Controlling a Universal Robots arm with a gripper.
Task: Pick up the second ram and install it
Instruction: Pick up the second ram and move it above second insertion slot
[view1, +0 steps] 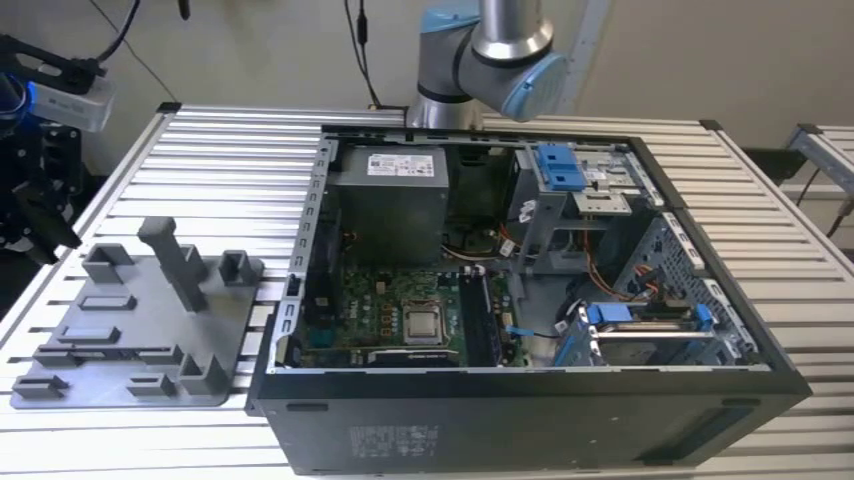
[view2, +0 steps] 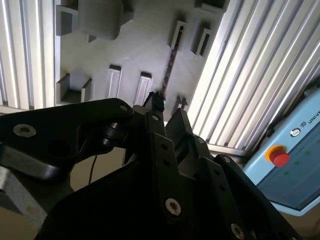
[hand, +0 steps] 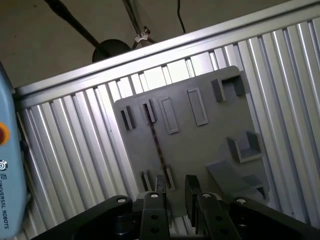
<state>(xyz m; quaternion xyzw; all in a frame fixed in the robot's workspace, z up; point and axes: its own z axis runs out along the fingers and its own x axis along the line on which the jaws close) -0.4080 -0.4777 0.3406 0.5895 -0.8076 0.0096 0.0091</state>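
The gripper (hand: 175, 189) hangs above the grey holder tray (hand: 200, 150) with its fingers parted and nothing between them. The second ram (hand: 156, 145) stands on edge in that tray, seated in small slotted blocks at each end and apart from the gripper (no contact shows in either wrist view). Its long axis lies flat along the tray, roughly parallel to the slats of the table (hand: 75, 165). One end points toward the gripper, the other toward the tray's far rim.

Hazards, as judged:
- **Misalignment:** in the first wrist view the stick lines up with one finger rather than with the gap. A straight descent could land a fingertip on the thin top edge and tip or chip it.
- **Off-centre grip:** a hold away from the middle of the length could let the stick swing and bind in its blocks on lifting.
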